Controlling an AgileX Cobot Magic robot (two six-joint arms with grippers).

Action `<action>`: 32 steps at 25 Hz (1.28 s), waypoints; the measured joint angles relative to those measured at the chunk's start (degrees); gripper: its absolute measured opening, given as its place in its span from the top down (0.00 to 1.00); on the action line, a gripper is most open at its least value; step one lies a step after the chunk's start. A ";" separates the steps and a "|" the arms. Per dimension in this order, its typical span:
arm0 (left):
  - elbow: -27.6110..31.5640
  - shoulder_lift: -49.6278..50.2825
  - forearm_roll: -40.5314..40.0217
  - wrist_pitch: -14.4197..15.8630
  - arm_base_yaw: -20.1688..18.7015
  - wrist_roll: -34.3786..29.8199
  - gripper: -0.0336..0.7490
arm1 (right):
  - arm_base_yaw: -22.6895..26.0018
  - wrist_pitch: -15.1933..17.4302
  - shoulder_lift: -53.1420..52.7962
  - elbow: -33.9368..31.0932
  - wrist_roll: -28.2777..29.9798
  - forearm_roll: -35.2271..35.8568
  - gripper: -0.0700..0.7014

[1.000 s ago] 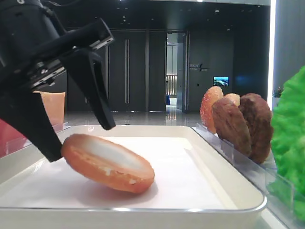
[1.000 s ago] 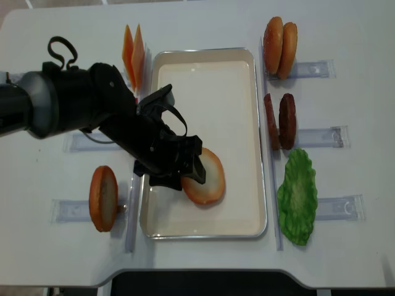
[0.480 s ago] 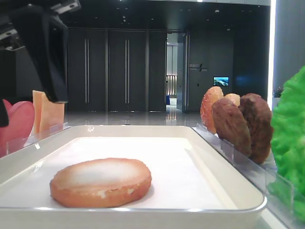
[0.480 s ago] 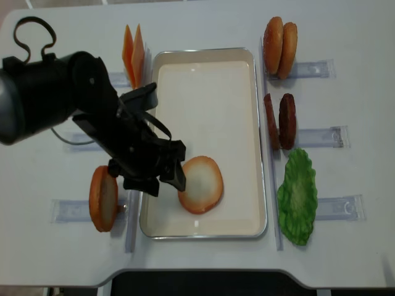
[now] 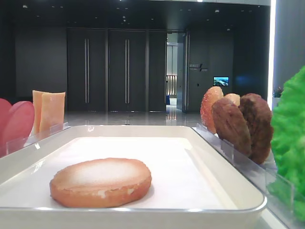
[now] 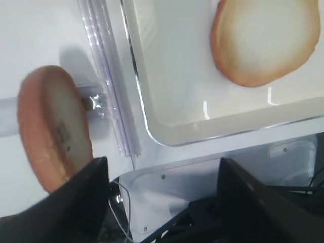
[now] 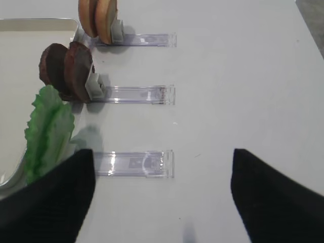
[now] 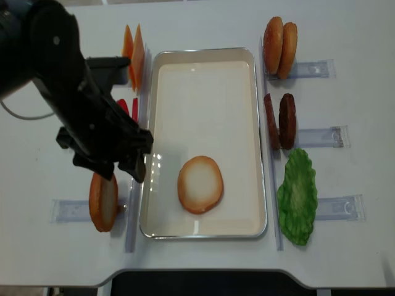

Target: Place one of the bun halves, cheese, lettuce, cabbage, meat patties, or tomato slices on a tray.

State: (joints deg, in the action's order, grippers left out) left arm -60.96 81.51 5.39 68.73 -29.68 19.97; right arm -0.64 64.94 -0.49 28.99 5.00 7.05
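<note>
Since 1 bun half (image 8: 200,184) lies flat on the tray (image 8: 204,54) near its front edge, the placing looks done. Left gripper (image 8: 106,163) hangs apart and empty beside the tray's left rim; right gripper (image 7: 161,202) is spread, empty.

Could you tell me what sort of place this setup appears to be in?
Probably a demo station in a lobby or showroom: dark double doors and a lit corridor lie behind a white table with toy burger parts in clear racks beside a tray.
</note>
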 joint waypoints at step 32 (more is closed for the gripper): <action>-0.22 -23.20 -7.37 2.35 33.83 -19.97 0.34 | 0.00 0.00 0.00 0.00 0.00 0.00 0.22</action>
State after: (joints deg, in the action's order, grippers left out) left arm -61.18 58.31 -1.98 71.08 4.16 0.00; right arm -0.64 64.94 -0.49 28.99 5.00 7.05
